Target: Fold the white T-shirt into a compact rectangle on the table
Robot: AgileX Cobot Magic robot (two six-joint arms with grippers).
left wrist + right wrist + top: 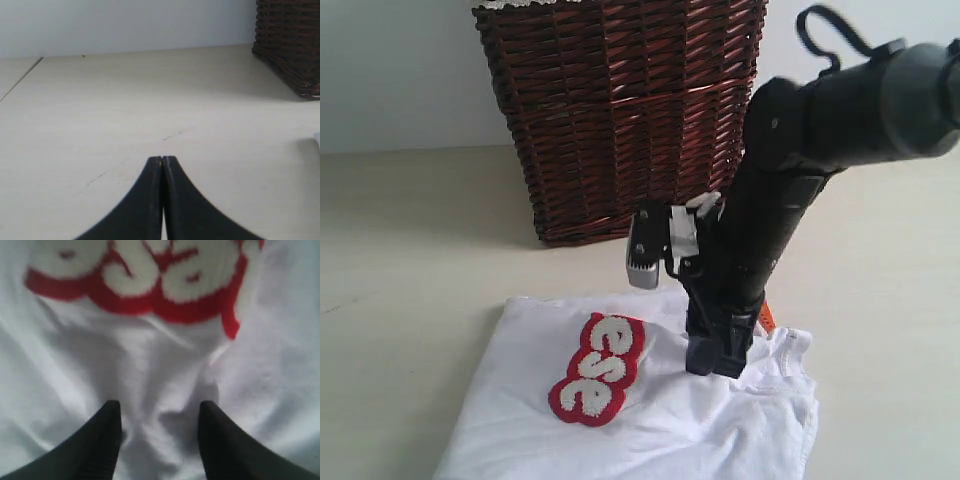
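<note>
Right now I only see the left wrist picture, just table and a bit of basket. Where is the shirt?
Observer: The shirt lies on the table in front of the basket.
Operator: Is the other arm near it?
Observer: Yes. The right arm points down at it, beside the red letters.
Operator: Is it holding the shirt?
Observer: No. The right wrist view shows its jaws open, with loose cloth between them.
</note>
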